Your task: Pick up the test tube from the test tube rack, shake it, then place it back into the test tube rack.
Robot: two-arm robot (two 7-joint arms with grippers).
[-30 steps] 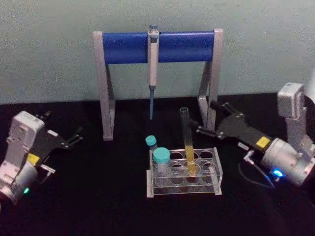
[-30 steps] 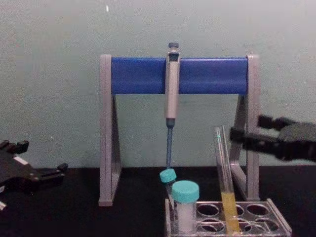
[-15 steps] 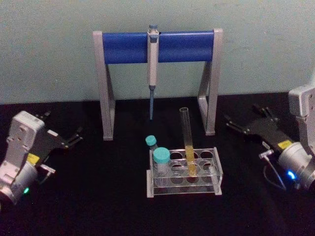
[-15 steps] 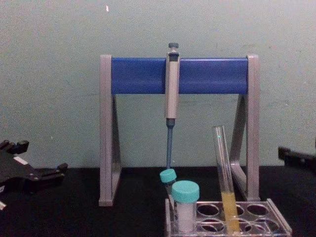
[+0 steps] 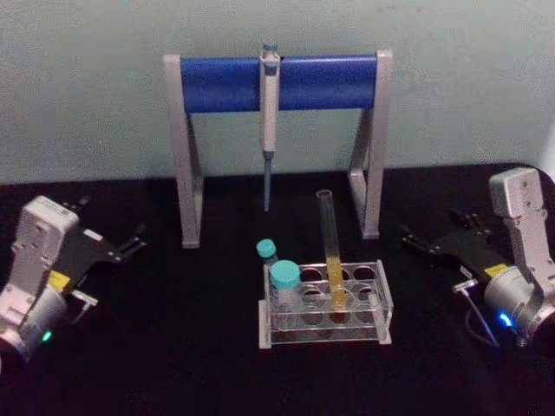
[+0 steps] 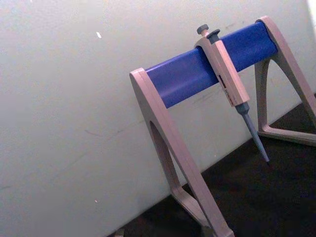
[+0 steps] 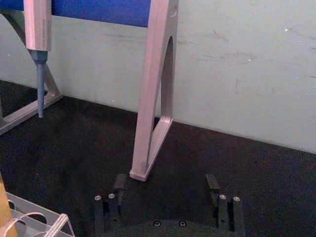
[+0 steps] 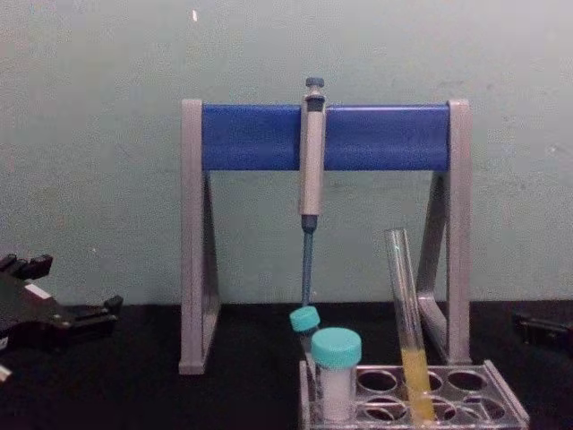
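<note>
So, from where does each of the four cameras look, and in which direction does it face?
Head: high, looking down at the test tube rack; left gripper and right gripper flank it.
Chest: low, looking across at the test tube; left gripper at the edge.
Left wrist: looks at the pipette stand.
Right wrist: looks past its open fingers at a stand leg.
All share the stand.

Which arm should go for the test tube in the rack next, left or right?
Probably right. The test tube stands in the right half of the test tube rack, and the right pincer sits open on that side, pointing past it. The left pincer rests open farther off, beyond the teal-capped vial.
</note>
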